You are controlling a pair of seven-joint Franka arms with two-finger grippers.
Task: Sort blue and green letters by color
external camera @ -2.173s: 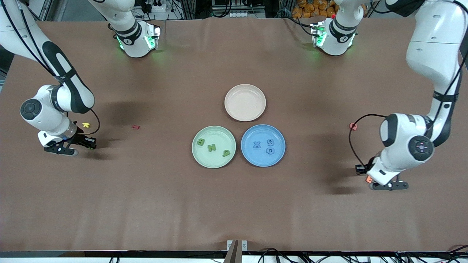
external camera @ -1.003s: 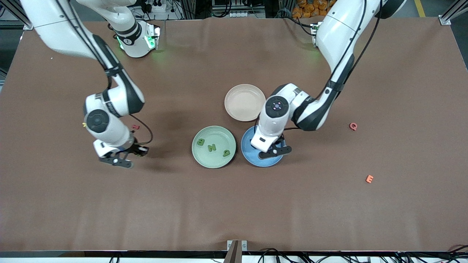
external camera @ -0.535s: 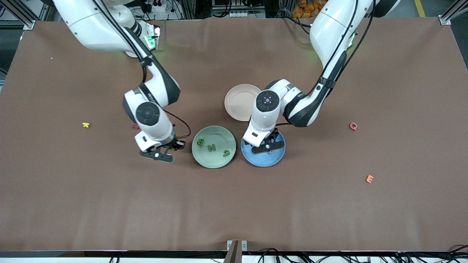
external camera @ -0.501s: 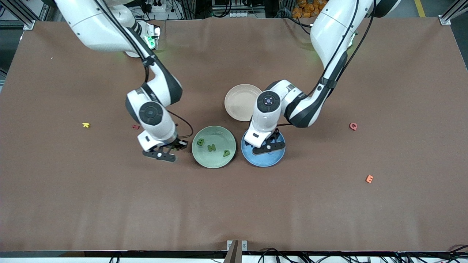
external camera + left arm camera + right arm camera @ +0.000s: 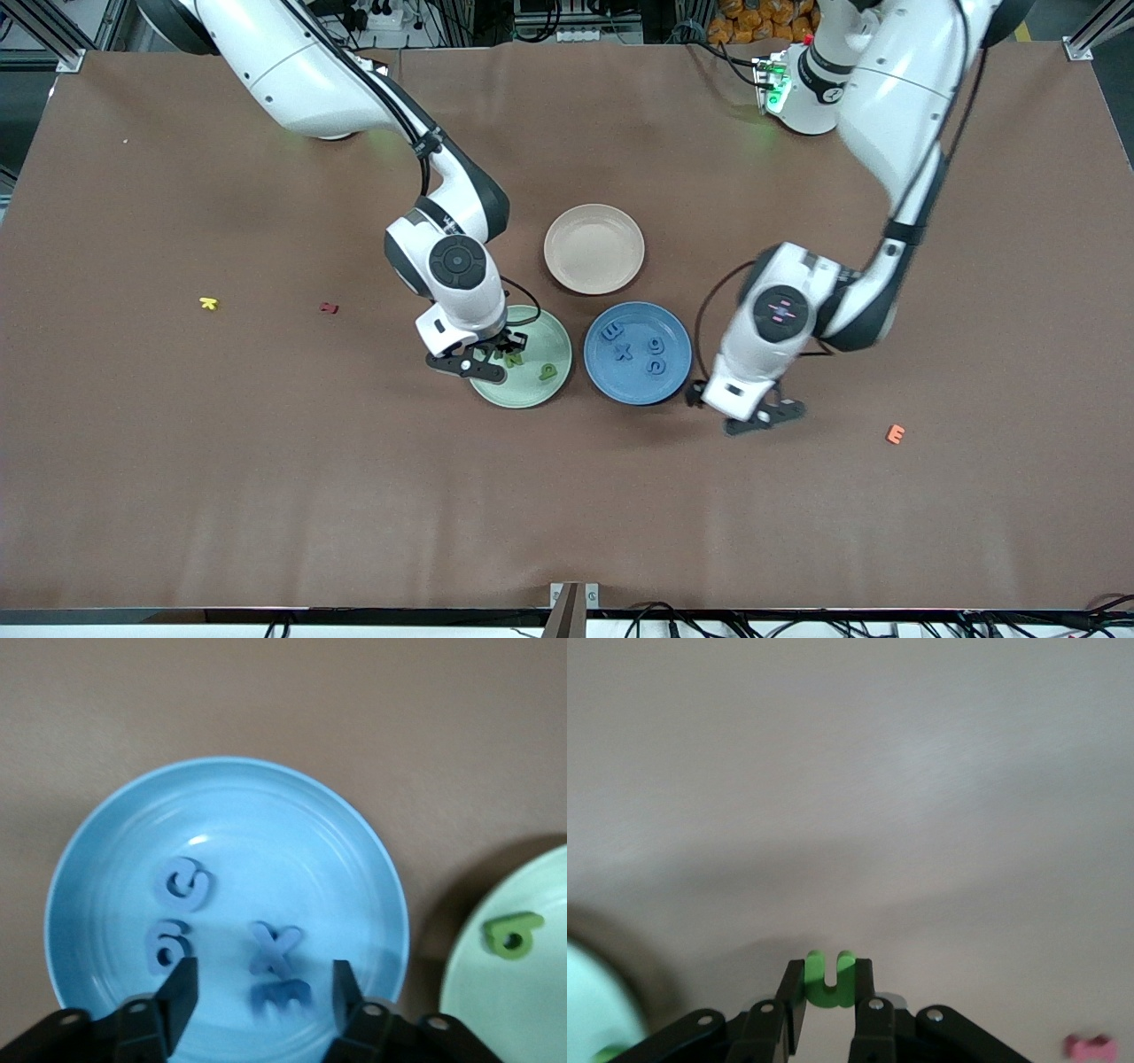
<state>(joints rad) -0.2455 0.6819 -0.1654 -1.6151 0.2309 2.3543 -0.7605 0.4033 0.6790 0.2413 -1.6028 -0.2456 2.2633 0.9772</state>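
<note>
Now, by part:
Right gripper (image 5: 485, 354): clamped on a green letter (image 5: 829, 980); has travelled from the right arm's end of the table to hang over the green plate (image 5: 551, 386).
Left gripper (image 5: 755, 416): fingers spread, empty; has left the blue plate (image 5: 678, 356) and hangs over bare table (image 5: 567, 496) beside it.
Blue plate: now uncovered, holding four blue letters (image 5: 275, 947).
Green plate: letters already inside.
Meaning: blue drop likely finished; green release judged next.
Strays: red letter (image 5: 329, 307), yellow letter (image 5: 208, 303), orange letter (image 5: 896, 433), tan plate (image 5: 563, 266) unused.

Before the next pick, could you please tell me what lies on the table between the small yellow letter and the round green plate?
In the front view, a small red letter lies between the small yellow letter and the round green plate; otherwise bare brown tabletop.
</note>
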